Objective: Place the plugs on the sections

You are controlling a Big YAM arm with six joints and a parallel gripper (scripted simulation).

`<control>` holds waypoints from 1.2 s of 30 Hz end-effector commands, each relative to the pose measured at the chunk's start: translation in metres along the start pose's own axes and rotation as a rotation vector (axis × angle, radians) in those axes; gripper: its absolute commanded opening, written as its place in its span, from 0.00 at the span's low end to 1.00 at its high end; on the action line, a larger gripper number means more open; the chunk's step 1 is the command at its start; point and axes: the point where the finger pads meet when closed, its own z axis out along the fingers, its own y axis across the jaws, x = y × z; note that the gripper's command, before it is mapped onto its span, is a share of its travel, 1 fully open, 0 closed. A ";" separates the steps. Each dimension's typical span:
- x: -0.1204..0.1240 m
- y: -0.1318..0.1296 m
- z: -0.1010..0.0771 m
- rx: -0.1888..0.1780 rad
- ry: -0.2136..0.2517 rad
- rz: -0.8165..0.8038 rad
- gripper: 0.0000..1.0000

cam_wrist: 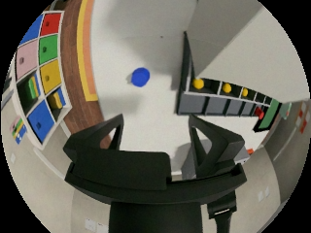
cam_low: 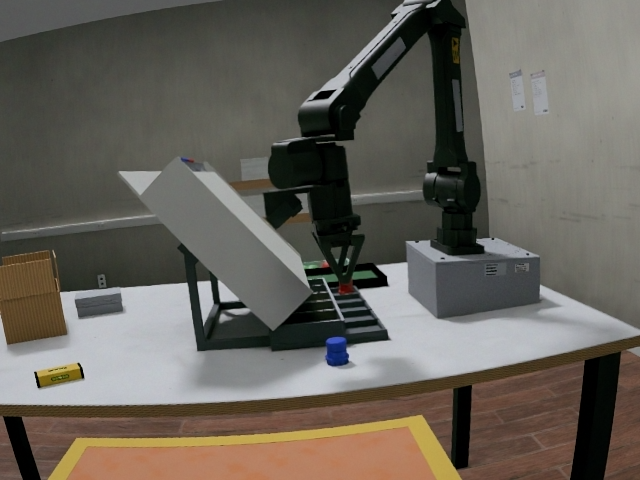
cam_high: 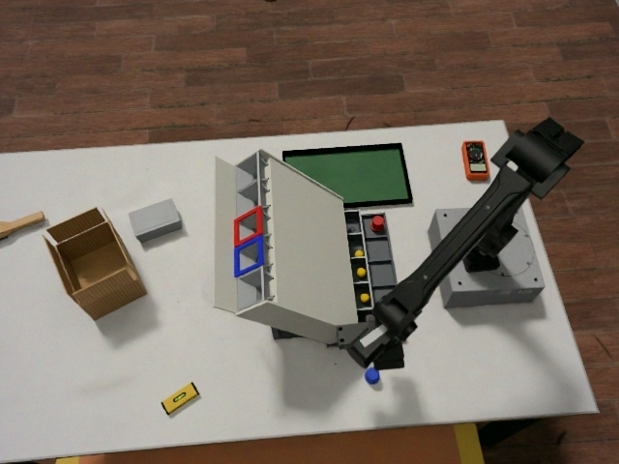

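The blue plug (cam_high: pixel 371 375) (cam_low: pixel 336 351) (cam_wrist: pixel 140 77) stands on the table just in front of the near end of the sectioned tray (cam_high: pixel 382 274) (cam_low: pixel 361 315). The red plug (cam_high: pixel 377 222) (cam_low: pixel 345 287) (cam_wrist: pixel 259 113) sits on the flat front part of the tray's far section. Four yellow marbles (cam_high: pixel 358 252) (cam_high: pixel 361 272) (cam_high: pixel 365 297) lie in the tray's back pockets. The red-banded funnel (cam_high: pixel 248 225) and the blue-banded funnel (cam_high: pixel 248 262) sit at the top of the sloped white cover (cam_high: pixel 305 249) (cam_low: pixel 227 242). My gripper (cam_high: pixel 372 355) (cam_low: pixel 342 279) (cam_wrist: pixel 155 117) is open and empty. It hangs high over the tray's near end, close to the blue plug.
A cardboard box (cam_high: pixel 92 262), a grey block (cam_high: pixel 154 218) and a yellow level (cam_high: pixel 180 397) lie to the left. A green tray (cam_high: pixel 349 172) and an orange meter (cam_high: pixel 475 159) lie at the back. The arm's grey base (cam_high: pixel 485 284) stands on the right.
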 end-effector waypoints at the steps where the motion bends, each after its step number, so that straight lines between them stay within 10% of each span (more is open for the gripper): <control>1: -0.021 0.029 -0.006 -0.022 -0.043 0.018 0.87; 36: -0.021 0.031 -0.006 -0.023 -0.043 0.019 0.87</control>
